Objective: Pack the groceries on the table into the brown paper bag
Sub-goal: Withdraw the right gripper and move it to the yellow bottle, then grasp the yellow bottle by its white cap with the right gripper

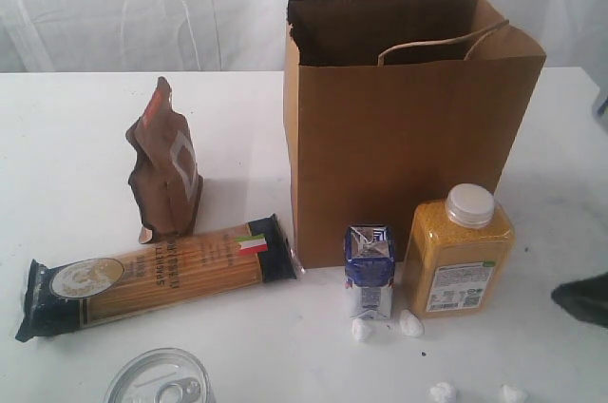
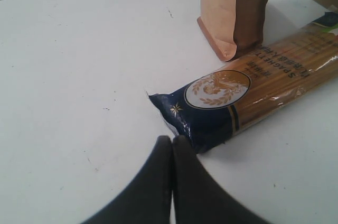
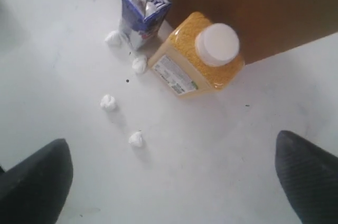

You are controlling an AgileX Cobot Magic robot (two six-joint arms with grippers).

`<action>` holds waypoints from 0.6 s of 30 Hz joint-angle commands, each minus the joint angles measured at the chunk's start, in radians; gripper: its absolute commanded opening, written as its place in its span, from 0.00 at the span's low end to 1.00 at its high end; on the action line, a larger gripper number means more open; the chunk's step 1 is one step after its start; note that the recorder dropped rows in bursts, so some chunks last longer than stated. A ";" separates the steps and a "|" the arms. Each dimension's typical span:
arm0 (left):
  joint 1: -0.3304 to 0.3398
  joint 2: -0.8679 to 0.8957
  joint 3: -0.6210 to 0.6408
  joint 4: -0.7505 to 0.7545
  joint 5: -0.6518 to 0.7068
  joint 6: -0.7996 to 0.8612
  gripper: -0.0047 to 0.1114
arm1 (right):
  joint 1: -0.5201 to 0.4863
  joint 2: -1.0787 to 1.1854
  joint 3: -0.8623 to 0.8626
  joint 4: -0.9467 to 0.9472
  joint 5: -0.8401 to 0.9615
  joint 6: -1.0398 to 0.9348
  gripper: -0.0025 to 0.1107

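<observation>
Hovering right gripper, jaws spread wide and empty, hangs near and right of the yellow bottle, which stands upright on the near side of the brown paper bag. The left gripper is pinched closed, empty, tips well above the table and short of the spaghetti packet. Judged first pick: straddle bottle, close, lift over bag rim.

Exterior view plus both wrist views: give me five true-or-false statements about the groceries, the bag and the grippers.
1. The spaghetti packet lies flat on the table. True.
2. The yellow bottle sits inside the paper bag. False: it stands on the table, outside the bag.
3. The left gripper is shut and holds nothing. True.
4. The right gripper holds the blue carton. False: its jaws are open and empty; the carton stands on the table.
5. The brown pouch stands upright. True.
</observation>
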 commanded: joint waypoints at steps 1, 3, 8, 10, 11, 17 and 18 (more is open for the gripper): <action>0.004 -0.005 0.003 -0.002 0.003 -0.002 0.04 | -0.006 0.044 0.028 0.012 -0.002 -0.172 0.87; 0.004 -0.005 0.003 -0.002 0.003 -0.002 0.04 | -0.006 0.072 0.028 0.014 -0.002 -0.187 0.87; 0.004 -0.005 0.003 -0.002 0.003 -0.002 0.04 | -0.006 0.153 0.028 0.029 -0.063 -0.264 0.87; 0.004 -0.005 0.003 -0.002 0.003 -0.002 0.04 | -0.006 0.179 0.028 0.027 -0.098 -0.278 0.87; 0.004 -0.005 0.003 -0.002 0.003 -0.002 0.04 | -0.010 0.193 0.028 0.027 -0.121 -0.278 0.87; 0.004 -0.005 0.003 -0.002 0.003 -0.002 0.04 | -0.067 0.269 0.028 0.023 -0.198 -0.322 0.87; 0.004 -0.005 0.003 -0.002 0.003 -0.002 0.04 | -0.076 0.282 0.028 0.023 -0.206 -0.332 0.87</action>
